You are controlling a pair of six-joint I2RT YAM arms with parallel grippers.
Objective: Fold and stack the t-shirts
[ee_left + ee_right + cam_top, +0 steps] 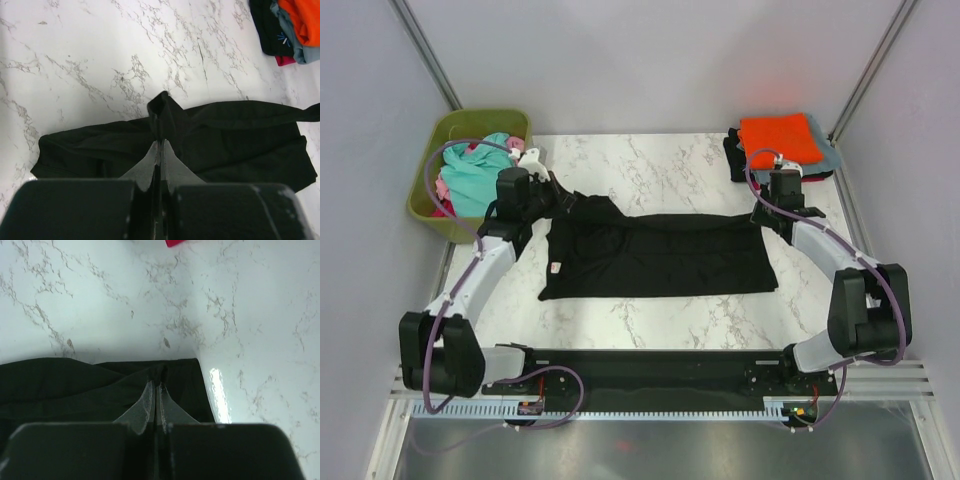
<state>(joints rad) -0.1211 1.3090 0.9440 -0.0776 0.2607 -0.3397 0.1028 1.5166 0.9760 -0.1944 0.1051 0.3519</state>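
Observation:
A large black t-shirt (655, 255) lies spread across the middle of the marble table, a small white tag (556, 267) near its left edge. My left gripper (558, 197) is shut on the shirt's far left edge; in the left wrist view (161, 141) a pinch of black cloth (162, 112) stands up between the fingertips. My right gripper (766, 215) is shut on the shirt's far right corner; in the right wrist view (156, 385) it pinches the cloth (75, 385) near the corner. A stack of folded shirts (780, 140), orange on top, sits at the back right.
An olive-green tub (448, 130) at the back left holds several loose shirts, teal (475, 175) on top. The stack also shows in the left wrist view (292, 27). A red cloth corner (177, 242) shows at the top of the right wrist view.

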